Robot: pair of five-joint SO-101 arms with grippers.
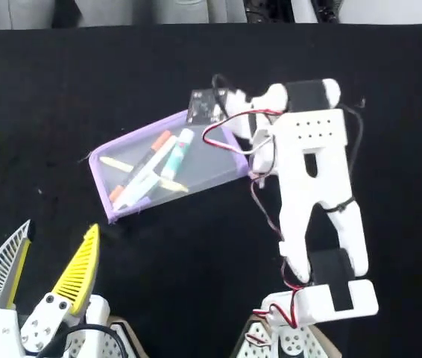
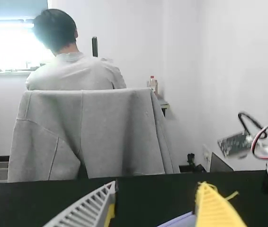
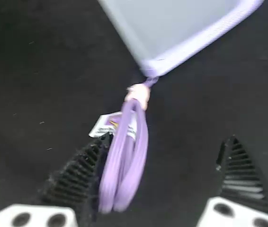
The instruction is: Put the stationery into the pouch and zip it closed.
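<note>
A clear pouch with purple edging (image 1: 212, 165) lies tilted at the middle of the black table. Several pens (image 1: 151, 168) lie inside it. My right arm (image 1: 315, 171) stretches from the front to the pouch's right corner. In the right wrist view the right gripper (image 3: 167, 139) is open just short of that corner (image 3: 172, 28). The pouch's purple strap loop (image 3: 124, 161) lies between the black fingers, close against one of them (image 3: 77, 172). My left gripper (image 1: 59, 226) rests open near the front left, apart from the pouch, with nothing between its yellow fingers (image 2: 214, 208).
A small paper tag (image 3: 115, 125) hangs by the strap where it joins the pouch. The black tabletop (image 1: 360, 82) stretches wide around the pouch. Both arm bases stand at the front edge.
</note>
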